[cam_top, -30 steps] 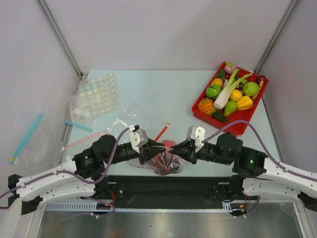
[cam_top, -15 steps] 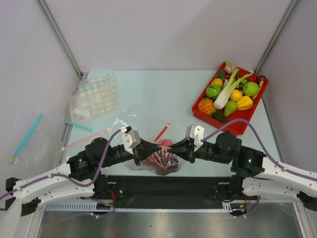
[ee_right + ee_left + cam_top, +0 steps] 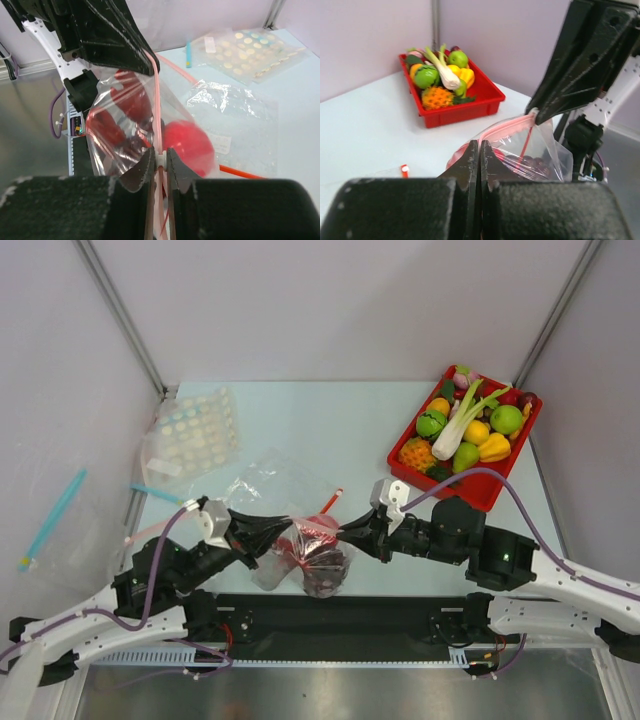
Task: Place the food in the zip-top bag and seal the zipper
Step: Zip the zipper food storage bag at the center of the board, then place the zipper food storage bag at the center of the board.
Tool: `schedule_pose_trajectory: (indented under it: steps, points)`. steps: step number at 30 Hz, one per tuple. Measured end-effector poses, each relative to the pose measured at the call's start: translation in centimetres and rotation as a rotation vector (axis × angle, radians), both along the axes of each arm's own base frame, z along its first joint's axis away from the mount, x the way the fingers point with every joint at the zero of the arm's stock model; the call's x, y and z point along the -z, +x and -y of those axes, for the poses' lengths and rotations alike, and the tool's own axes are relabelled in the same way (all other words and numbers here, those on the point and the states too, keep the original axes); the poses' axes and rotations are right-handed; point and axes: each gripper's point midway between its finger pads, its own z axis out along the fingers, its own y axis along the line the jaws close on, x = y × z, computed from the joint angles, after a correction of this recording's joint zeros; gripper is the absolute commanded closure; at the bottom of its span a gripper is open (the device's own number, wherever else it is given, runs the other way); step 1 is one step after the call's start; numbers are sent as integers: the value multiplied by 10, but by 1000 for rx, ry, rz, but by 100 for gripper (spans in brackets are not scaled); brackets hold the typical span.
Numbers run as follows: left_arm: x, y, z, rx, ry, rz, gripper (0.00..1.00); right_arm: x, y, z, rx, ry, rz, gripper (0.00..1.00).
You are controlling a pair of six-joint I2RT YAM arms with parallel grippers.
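Observation:
The clear zip-top bag [image 3: 318, 558] hangs stretched between my two grippers near the table's front edge. My left gripper [image 3: 284, 531] is shut on the left end of the pink zipper [image 3: 315, 526]. My right gripper [image 3: 345, 533] is shut on its right end. The left wrist view shows the zipper [image 3: 507, 127] running from my shut jaws to the right gripper, with the dark grape bunch [image 3: 530, 162] behind the plastic. In the right wrist view the jaws pinch the zipper [image 3: 155, 100]. Beside it show the red ball [image 3: 187, 142] and the glossy red crayfish [image 3: 127, 97].
A red tray [image 3: 420, 477] piled with toy fruit and vegetables stands at the back right. A dotted clear bag [image 3: 195, 435] lies at the back left, an empty clear bag [image 3: 270, 480] behind the left gripper, and a thin red stick [image 3: 328, 503] beside it.
My left gripper has closed on the zipper and drawn back to the left along it. The bag has shifted left and now hangs taut. My right gripper has kept its grip, barely moving.

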Motion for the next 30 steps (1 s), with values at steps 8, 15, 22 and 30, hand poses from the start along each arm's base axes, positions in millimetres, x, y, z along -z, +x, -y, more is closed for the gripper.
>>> schedule_pose_trajectory:
  steps: [8, 15, 22, 30]
  points:
    - [-6, 16, -24, -139, -69, -23, 100, -8, 4, 21, 73, -31, -37, 100]
    - [-2, 30, -36, -246, -83, -65, 100, -7, 7, 35, 126, -60, -67, 100]
    - [1, 32, -42, -273, -99, -98, 100, -9, 8, 41, 150, -50, -80, 99]
    - [4, 42, -52, -351, -100, -114, 100, -18, 13, 53, 203, 14, -67, 24]
